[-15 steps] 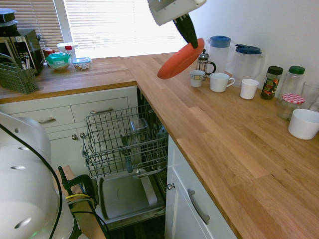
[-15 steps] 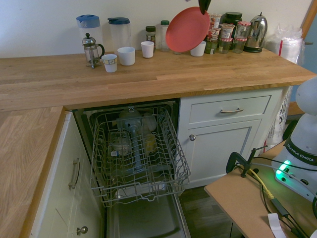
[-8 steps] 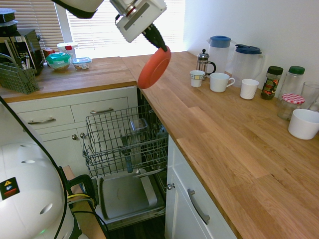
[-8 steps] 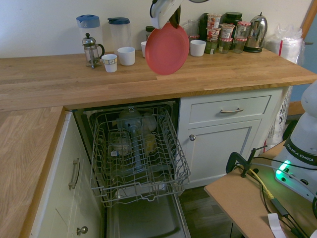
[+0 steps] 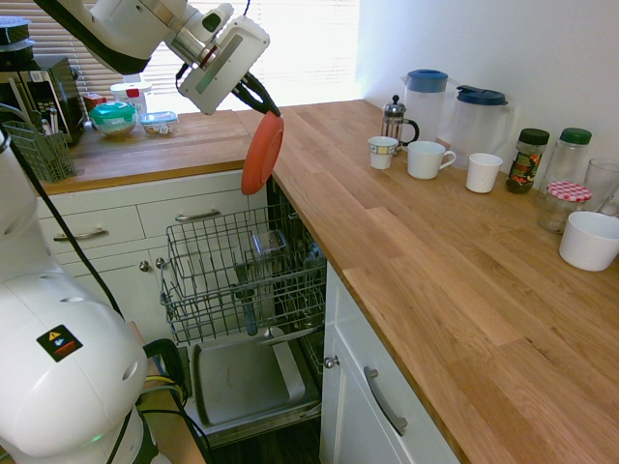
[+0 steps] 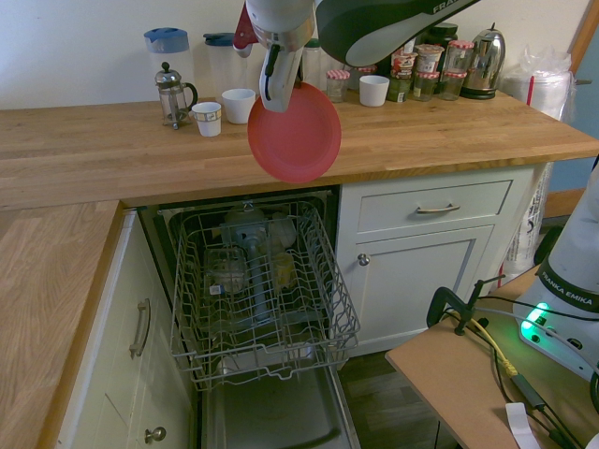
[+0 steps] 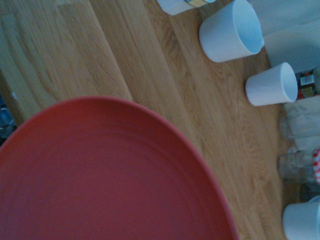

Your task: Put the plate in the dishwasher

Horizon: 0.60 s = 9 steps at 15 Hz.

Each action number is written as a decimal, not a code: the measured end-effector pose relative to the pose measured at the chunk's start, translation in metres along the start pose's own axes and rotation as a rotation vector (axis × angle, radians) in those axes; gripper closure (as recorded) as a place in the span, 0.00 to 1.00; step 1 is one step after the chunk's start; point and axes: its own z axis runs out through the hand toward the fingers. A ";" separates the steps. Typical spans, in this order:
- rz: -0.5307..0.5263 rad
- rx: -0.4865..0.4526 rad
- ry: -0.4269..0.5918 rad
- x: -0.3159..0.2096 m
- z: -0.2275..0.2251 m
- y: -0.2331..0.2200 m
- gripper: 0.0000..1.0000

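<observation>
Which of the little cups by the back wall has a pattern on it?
The small cup right beside the French press; it has a patterned band, while the other cups are plain white.

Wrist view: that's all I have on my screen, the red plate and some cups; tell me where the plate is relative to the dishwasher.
Observer: The plate hangs in the air, above the level of the pulled-out wire rack, not in it.
Operator: Tell me how it's held.
Observer: The gripper is shut on its upper edge, and the plate hangs steeply tilted, near upright.
Operator: Report what's in the rack.
Observer: A clear container is in there; I can't make out everything around it.
</observation>
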 end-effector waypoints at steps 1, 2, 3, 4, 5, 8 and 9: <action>-0.022 -0.006 0.032 -0.001 -0.005 -0.004 1.00; -0.050 -0.008 0.063 -0.005 -0.011 -0.012 1.00; -0.081 -0.012 0.092 -0.009 -0.017 -0.022 1.00; -0.114 -0.015 0.124 -0.016 -0.023 -0.033 1.00; -0.154 -0.018 0.163 -0.025 -0.029 -0.048 1.00; -0.256 -0.004 0.260 -0.065 -0.043 -0.106 1.00; -0.280 0.001 0.288 -0.078 -0.043 -0.127 1.00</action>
